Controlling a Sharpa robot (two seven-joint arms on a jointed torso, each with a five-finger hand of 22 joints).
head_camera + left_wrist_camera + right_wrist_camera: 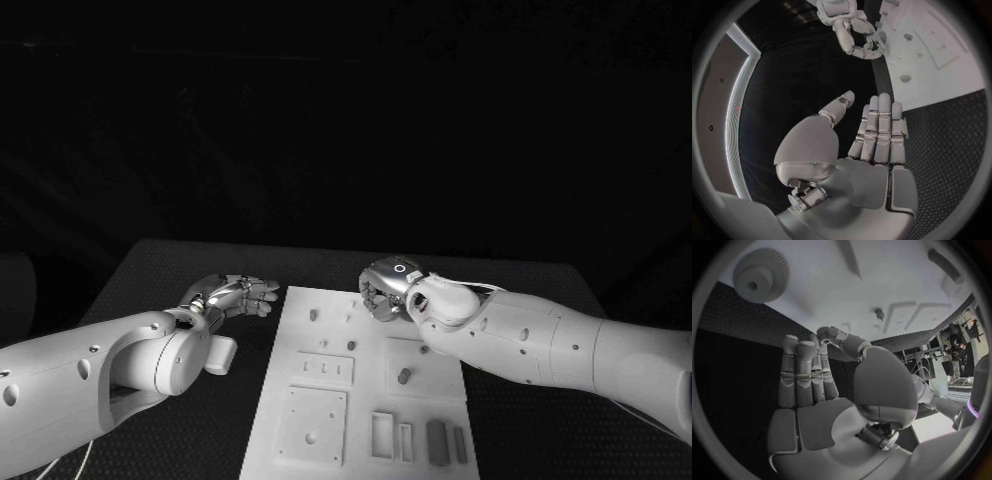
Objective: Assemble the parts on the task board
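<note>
The task board (361, 385) lies on the black table (173, 265), its long axis running away from the robot, and serves as the landmark here. The left hand (231, 294) hovers just off the board's far left corner, over bare table; in the left wrist view its fingers (879, 130) are stretched straight and close together, the thumb apart, holding nothing. The right hand (389, 288) hangs over the board's far end, fingers bent downward; in the right wrist view its fingers (804, 372) are extended and a small gear is pinched between them and the thumb, so it is not empty. A gear (759, 275) lies on the board ahead of the right hand, and a small peg (879, 313) stands on the board beyond its fingertips. Other parts, such as a dark elongated piece (437, 441), lie at the board's near end, behind both hands. The right hand is already over the board, so it is probably the nearer one for the far-end parts.
</note>
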